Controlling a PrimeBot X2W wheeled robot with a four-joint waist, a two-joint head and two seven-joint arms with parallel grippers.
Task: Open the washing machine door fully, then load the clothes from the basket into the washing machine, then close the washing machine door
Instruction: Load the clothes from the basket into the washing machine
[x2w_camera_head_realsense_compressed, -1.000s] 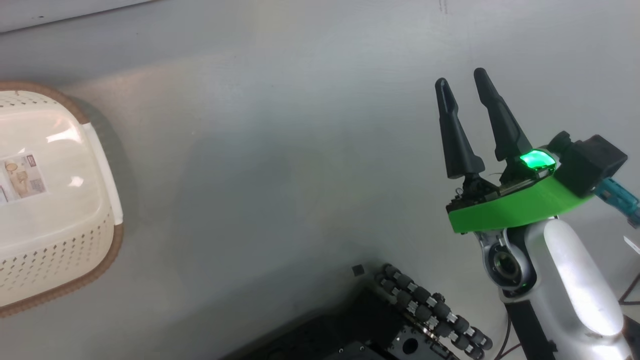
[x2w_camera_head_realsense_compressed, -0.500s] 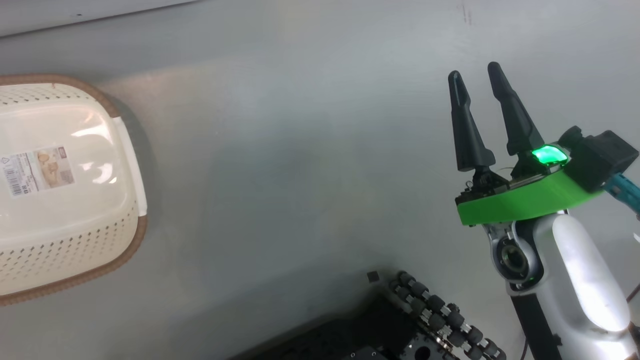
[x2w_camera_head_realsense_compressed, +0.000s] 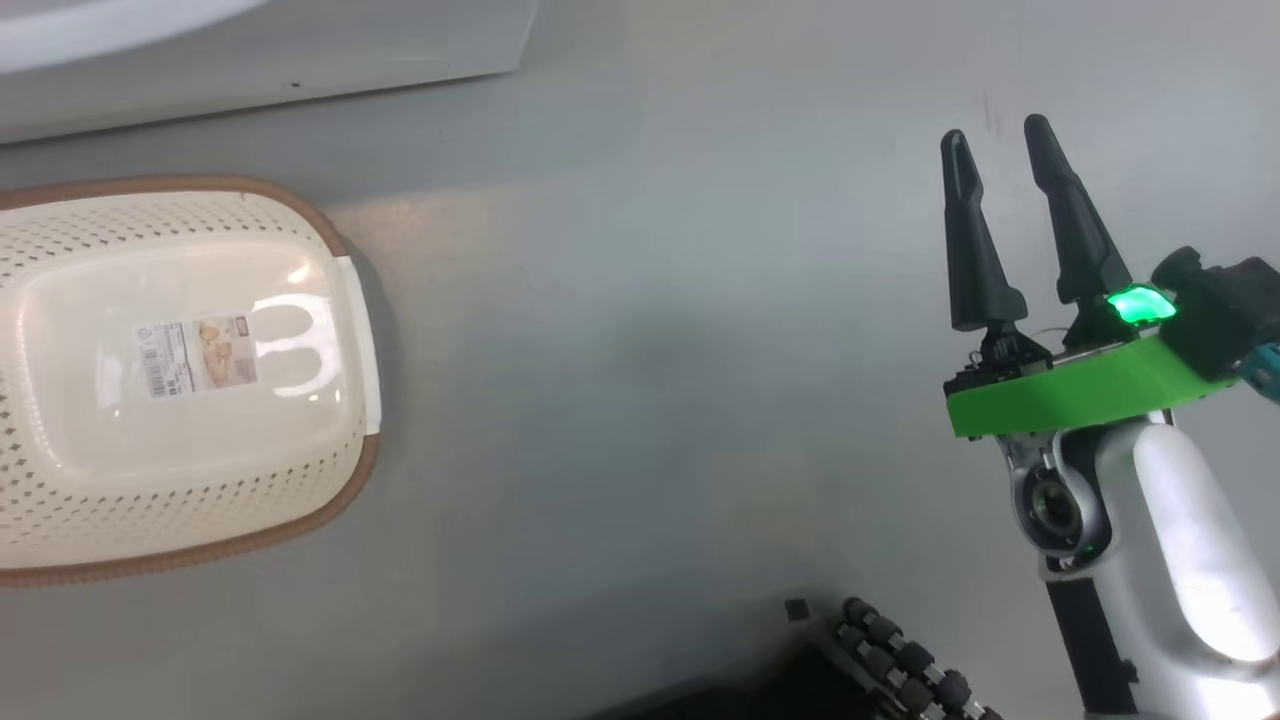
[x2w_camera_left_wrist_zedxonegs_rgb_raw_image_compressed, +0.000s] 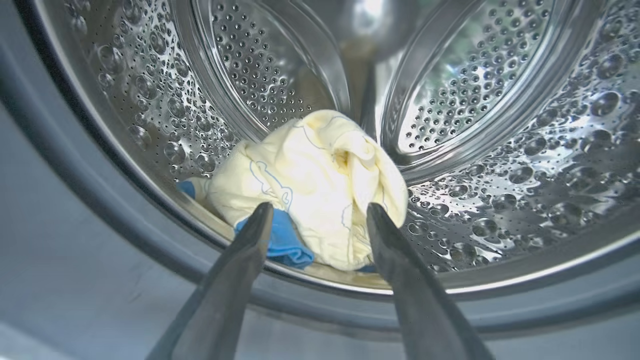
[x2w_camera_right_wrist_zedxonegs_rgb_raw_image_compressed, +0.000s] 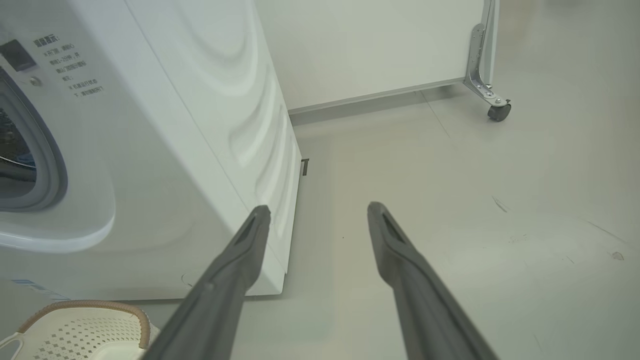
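Observation:
The clothes (x2w_camera_left_wrist_zedxonegs_rgb_raw_image_compressed: 310, 170), a pale cream-yellow bundle with a blue patch, lie at the front bottom of the steel drum (x2w_camera_left_wrist_zedxonegs_rgb_raw_image_compressed: 500, 75) of the washing machine (x2w_camera_right_wrist_zedxonegs_rgb_raw_image_compressed: 175, 125). My left gripper (x2w_camera_left_wrist_zedxonegs_rgb_raw_image_compressed: 318, 210) stands open just in front of the bundle, one finger on each side, gripping nothing. On the floor left of me, the cream basket (x2w_camera_head_realsense_compressed: 340, 500) holds nothing but its label sticker. My right gripper (x2w_camera_head_realsense_compressed: 995, 135) hangs open and empty over bare floor, right of the machine. The washing machine door is out of view.
The machine's white base (x2w_camera_head_realsense_compressed: 300, 50) runs along the top left of the head view. A white panel on a caster (x2w_camera_right_wrist_zedxonegs_rgb_raw_image_compressed: 497, 111) stands behind the machine. My dark wheeled base (x2w_camera_head_realsense_compressed: 900, 660) shows at the bottom. The basket (x2w_camera_right_wrist_zedxonegs_rgb_raw_image_compressed: 85, 325) sits by the machine's front corner.
The head camera has turned, so the basket and the right gripper sit further right in the picture. My left gripper has gone from shut to open. The right gripper stays open.

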